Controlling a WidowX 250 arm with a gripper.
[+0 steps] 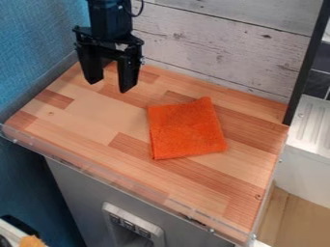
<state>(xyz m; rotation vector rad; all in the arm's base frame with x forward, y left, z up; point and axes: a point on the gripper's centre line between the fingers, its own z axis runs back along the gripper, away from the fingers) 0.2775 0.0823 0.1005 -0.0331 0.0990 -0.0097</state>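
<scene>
1. Work surface, camera view: a wooden countertop (pixel 90 116) with light and reddish-brown strips. A transparent strip (pixel 122 181) runs along its front edge.
2. Background: a wall of whitewashed planks (pixel 219 48) stands behind the countertop. A blue wall (pixel 35 43) adjoins the left side of the view.
3. Right side: a dark upright post (pixel 304 67) stands at the rear right corner of the countertop. Beyond it are dark tiles (pixel 317 83) and a white ribbed unit (pixel 312 123). A light wooden surface (pixel 299 217) lies lower down.
4. Underside: a grey front panel (pixel 80 193) sits below the countertop and carries a light grey recessed fitting (pixel 132 223).
5. Arm: the black arm (pixel 109 19) enters from the top edge, left of centre, and points downward.
6. Gripper: the black gripper (pixel 110 86) hangs above the rear left part of the countertop. Its two fingers are spread, with a visible gap between them. It is released and holds nothing.
7. Cloth: an orange cloth (pixel 187 129) lies flat on the countertop, right of centre in the view. Its outline is roughly square, with one corner pointing toward the plank wall. The cloth is the nearest loose item to the gripper; the two are apart.
</scene>
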